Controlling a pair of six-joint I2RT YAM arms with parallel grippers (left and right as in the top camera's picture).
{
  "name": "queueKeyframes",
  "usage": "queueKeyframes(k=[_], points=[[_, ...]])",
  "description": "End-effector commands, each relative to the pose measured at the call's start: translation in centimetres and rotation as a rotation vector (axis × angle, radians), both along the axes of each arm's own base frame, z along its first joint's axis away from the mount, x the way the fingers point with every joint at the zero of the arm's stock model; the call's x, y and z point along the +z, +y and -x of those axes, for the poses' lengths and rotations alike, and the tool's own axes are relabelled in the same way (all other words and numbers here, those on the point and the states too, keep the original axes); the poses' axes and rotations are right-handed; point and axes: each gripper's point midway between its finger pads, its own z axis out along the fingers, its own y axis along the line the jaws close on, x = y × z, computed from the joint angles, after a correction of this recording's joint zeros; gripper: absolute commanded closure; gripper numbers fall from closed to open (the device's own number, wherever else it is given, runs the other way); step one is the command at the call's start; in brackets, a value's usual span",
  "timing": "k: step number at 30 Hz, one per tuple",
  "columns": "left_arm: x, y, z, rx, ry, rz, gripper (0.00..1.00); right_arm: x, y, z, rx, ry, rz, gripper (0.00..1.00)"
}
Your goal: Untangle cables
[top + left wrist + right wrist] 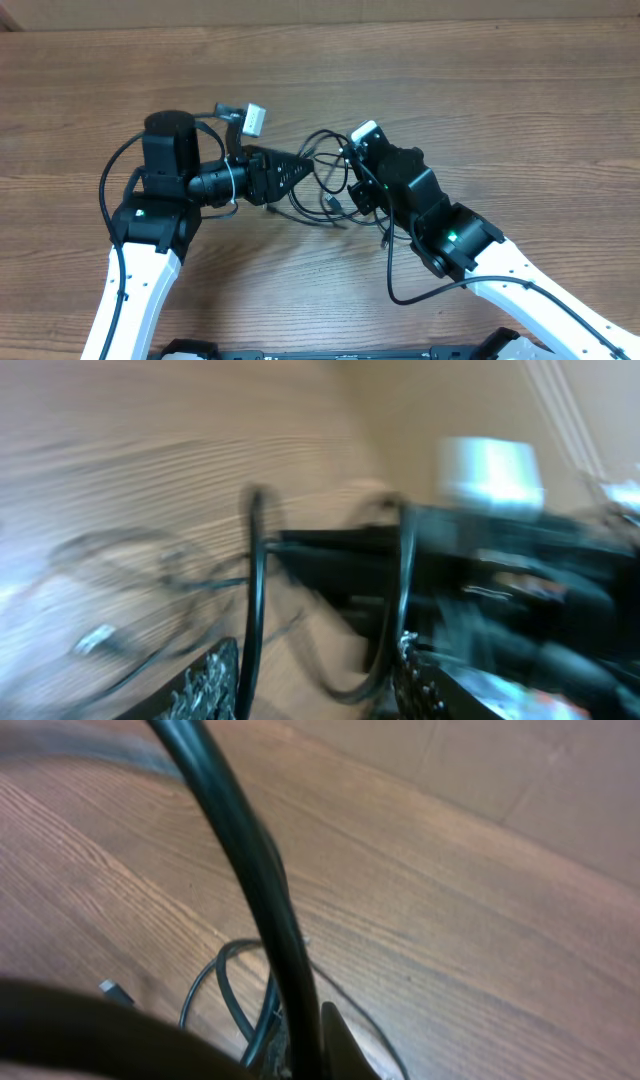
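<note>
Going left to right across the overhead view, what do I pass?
Left arm → left gripper → cables → right gripper → right arm.

A brown wood-grain table (500, 100) is carrying everything, its grain running from side to side in the overhead view and a paler strip showing along its far edge. The thin black cables (322, 185) are lying only partly on the wood near the middle of the table, sprawling in loose loops that are crossing over one another. In the right wrist view a small silvery plug tip (112, 990) is resting flat on the boards just beside those loops, while the left wrist view is showing the tabletop only as a blur.
</note>
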Motion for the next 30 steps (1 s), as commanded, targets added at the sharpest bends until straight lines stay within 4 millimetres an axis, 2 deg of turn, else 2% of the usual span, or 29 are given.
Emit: queueKeyframes(k=[1, 5, 10, 12, 14, 16, 18, 22, 23, 26, 30], points=[[-3.2, 4.7, -2.8, 0.353, 0.119, -0.191, 0.5, 2.5, -0.6, 0.6, -0.045, -0.006, -0.085, 0.96], [-5.0, 6.4, -2.5, 0.46, 0.215, -0.249, 0.5, 1.6, -1.1, 1.2, -0.094, 0.072, -0.122, 0.96], [-5.2, 6.7, -2.6, 0.474, 0.216, -0.262, 0.52, 1.0, -1.4, 1.5, -0.136, 0.126, -0.159, 0.96], [-5.2, 6.8, -2.6, 0.481, 0.215, -0.266, 0.49, 1.4, -1.3, 1.4, -0.14, 0.119, -0.177, 0.9], [-5.3, 6.9, -2.7, 0.485, 0.215, -0.269, 0.45, 2.1, -1.1, 1.2, -0.137, 0.101, -0.194, 0.82], [-5.3, 6.9, -2.6, 0.486, 0.219, -0.266, 0.36, 2.7, -1.0, 1.1, -0.136, 0.092, -0.205, 0.54], [-5.3, 6.9, -2.6, 0.492, 0.231, -0.261, 0.25, 3.0, -1.0, 1.1, -0.156, 0.112, -0.231, 0.33], [-5.8, 6.8, -2.7, 0.497, 0.257, -0.26, 0.09, 2.7, -1.4, 1.6, -0.216, 0.192, -0.283, 0.05], [-6.2, 6.8, -2.6, 0.495, 0.271, -0.264, 0.01, 2.6, -1.6, 1.9, -0.241, 0.225, -0.297, 0.0], [-6.7, 6.5, -2.4, 0.473, 0.3, -0.259, 0.0, 3.3, -2.1, 2.5, -0.253, 0.244, -0.295, 0.0], [-7.3, 5.3, -2.1, 0.409, 0.345, -0.225, 0.0, 5.8, -3.1, 3.6, -0.258, 0.234, -0.324, 0.0]])
